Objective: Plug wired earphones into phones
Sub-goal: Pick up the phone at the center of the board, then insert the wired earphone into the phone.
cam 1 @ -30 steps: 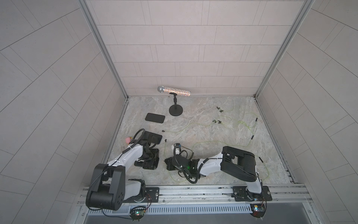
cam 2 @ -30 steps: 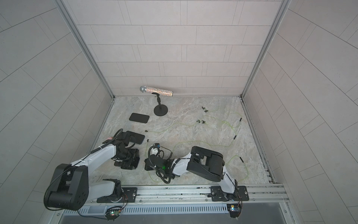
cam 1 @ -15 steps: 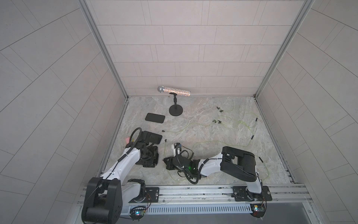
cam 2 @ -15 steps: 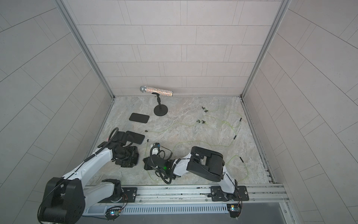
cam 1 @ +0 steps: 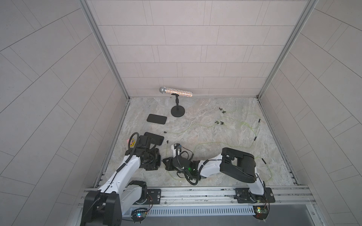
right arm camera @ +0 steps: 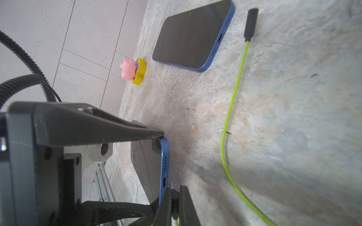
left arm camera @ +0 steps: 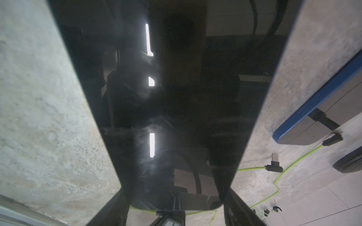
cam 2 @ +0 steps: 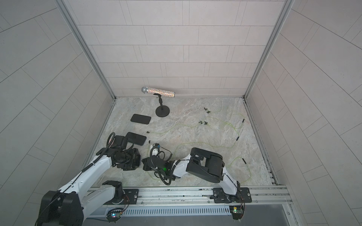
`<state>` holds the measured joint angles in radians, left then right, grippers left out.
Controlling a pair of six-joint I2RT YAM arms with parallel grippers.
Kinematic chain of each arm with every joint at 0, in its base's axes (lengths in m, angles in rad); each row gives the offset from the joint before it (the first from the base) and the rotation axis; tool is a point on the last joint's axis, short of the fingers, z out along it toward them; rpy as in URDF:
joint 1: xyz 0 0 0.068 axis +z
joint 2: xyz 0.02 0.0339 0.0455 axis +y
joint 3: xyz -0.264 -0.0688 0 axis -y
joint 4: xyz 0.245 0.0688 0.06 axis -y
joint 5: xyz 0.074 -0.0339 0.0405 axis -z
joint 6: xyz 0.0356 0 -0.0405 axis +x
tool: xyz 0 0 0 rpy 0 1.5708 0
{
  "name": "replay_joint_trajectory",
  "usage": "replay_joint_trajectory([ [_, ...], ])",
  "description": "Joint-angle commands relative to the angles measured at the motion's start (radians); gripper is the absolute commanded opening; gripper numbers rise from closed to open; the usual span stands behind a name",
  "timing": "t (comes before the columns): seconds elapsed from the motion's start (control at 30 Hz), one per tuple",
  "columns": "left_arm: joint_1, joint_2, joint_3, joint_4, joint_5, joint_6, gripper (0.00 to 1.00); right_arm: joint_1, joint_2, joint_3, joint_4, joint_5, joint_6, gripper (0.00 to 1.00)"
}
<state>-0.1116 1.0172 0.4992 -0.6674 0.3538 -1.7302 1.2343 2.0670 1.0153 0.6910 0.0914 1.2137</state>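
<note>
The left gripper (left arm camera: 175, 190) is clamped across the width of a flat black glossy smartphone with a blue rim (left arm camera: 176, 97), one finger on each long side. It holds it at the near left part of the beige-grey marbled tabletop (cam 1: 205, 137). I cannot tell whether this held phone rests on the surface or is lifted off it. The right gripper (right arm camera: 175, 192) meets it from the right, jaws closed on a small black plug (right arm camera: 175, 196) that trails a thin yellow-green earphone cable (right arm camera: 176, 222). The plug's tip sits just beside the port in the held phone's short blue edge, and whether it has gone in cannot be told. A second blue-rimmed black smartphone (right arm camera: 192, 35) lies flat just behind the left gripper. A loose black plug (right arm camera: 250, 23) on its own yellow-green cable (right arm camera: 231, 109) lies near that phone's short edge, apart from it. A small pink-and-yellow toy (right arm camera: 133, 70) sits by the left wall close to this second phone. A third black smartphone (cam 1: 156, 118) lies farther back, near the round black stand base (cam 1: 177, 112) that carries a glittery silver microphone (cam 1: 176, 92). More yellow-green cables wind over the right half of the tabletop. Two pairs of small black earbuds (cam 1: 222, 111) (cam 1: 219, 122) lie toward the back, and another black plug (cam 1: 259, 120) lies near the right wall.
</note>
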Motion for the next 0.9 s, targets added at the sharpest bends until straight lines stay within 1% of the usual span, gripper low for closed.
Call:
replay_joint_trajectory([
  [0.0, 0.000, -0.011, -0.008, 0.005, 0.008, -0.017, 0.70, 0.002, 0.005, 0.013, 0.000, 0.026, 0.019, 0.00],
  [0.87, 0.000, -0.044, -0.019, 0.009, 0.024, -0.032, 0.69, -0.004, 0.037, 0.060, -0.019, -0.002, 0.027, 0.00],
])
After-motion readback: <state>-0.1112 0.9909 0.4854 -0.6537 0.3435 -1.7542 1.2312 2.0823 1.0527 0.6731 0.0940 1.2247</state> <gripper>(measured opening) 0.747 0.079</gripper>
